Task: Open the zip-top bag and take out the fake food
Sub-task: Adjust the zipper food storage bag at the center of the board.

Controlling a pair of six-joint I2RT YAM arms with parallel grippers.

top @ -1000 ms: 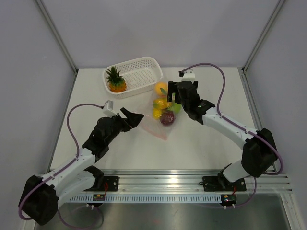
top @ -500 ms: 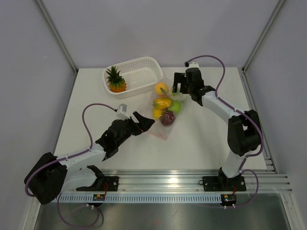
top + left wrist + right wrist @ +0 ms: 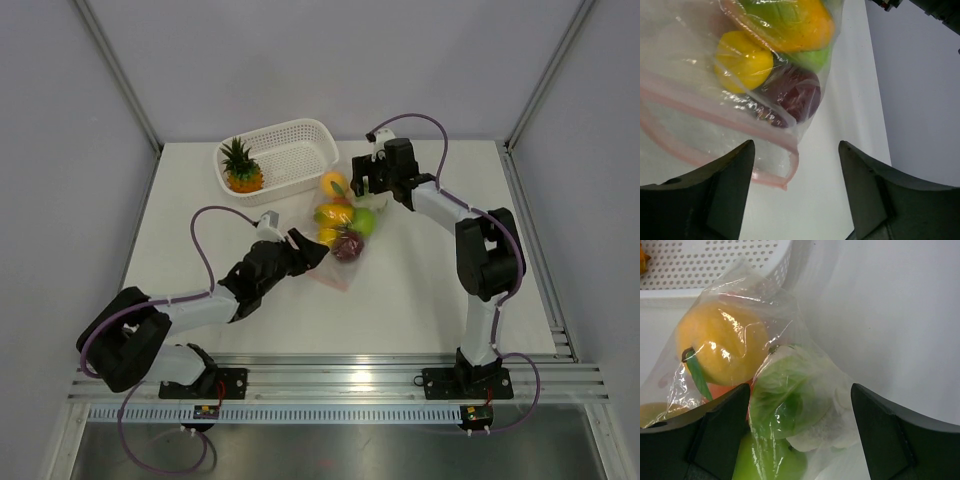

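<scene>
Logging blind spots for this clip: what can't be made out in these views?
- Zip strip sealed or parted further along: runs off the left wrist view's left edge; too small from above.
- Fake food count: pieces overlap, plastic glare.
- Right gripper touching zip-top bag or not: right wrist view, crinkled plastic hides contact.

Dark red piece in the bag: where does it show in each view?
Top external: dark red piece, picture centre.
Left wrist: upper centre, above the pink zip strip.
Right wrist: not in it.
Shared landmark: zip-top bag.
</scene>
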